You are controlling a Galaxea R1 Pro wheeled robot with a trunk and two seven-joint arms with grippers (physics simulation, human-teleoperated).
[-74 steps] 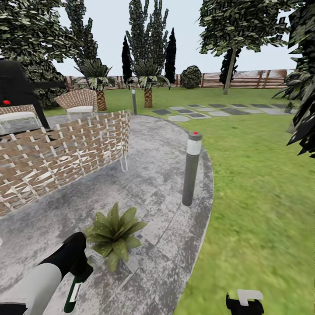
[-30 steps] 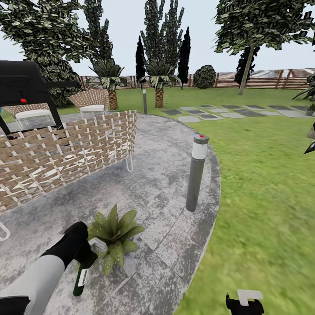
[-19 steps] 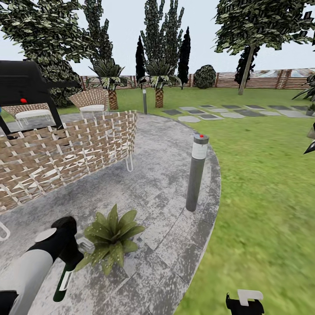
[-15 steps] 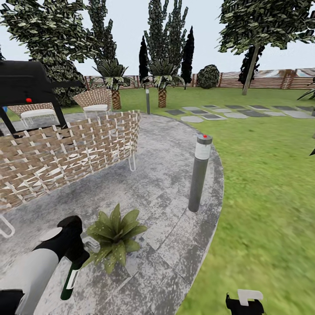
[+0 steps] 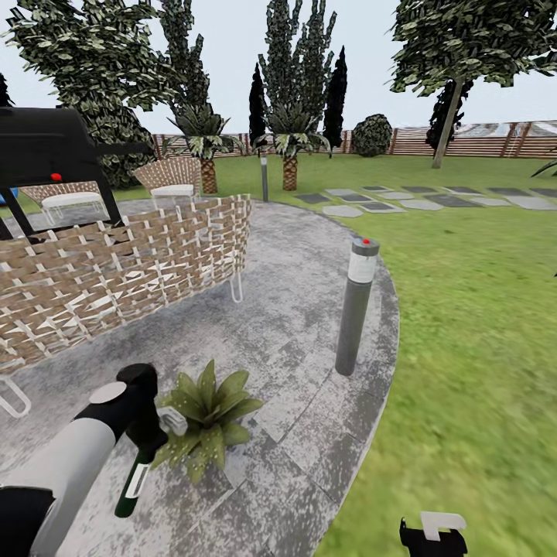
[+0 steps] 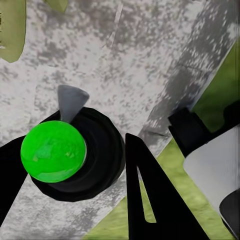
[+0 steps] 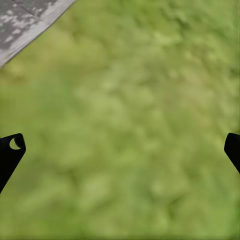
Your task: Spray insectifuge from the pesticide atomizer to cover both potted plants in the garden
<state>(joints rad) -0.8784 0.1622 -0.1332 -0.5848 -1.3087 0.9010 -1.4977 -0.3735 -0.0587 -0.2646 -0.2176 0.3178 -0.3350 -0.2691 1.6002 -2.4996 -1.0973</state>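
gripping the pesticide atomizer [image 5: 133, 483] at its neck, the left gripper [image 5: 147, 437] sits at lower left, nozzle beside a potted plant [image 5: 205, 418] on the grey patio [image 5: 294, 309]. right gripper [image 7: 120, 147] hangs spread wide over lawn [image 5: 480, 325].

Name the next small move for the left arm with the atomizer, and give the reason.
Probably squeeze the trigger, perhaps after a small nudge of the nozzle toward the leaves. The left gripper is shut on the atomizer, its pale nozzle right at the edge of the potted plant on the grey patio. The right gripper hangs open over the lawn, not involved.
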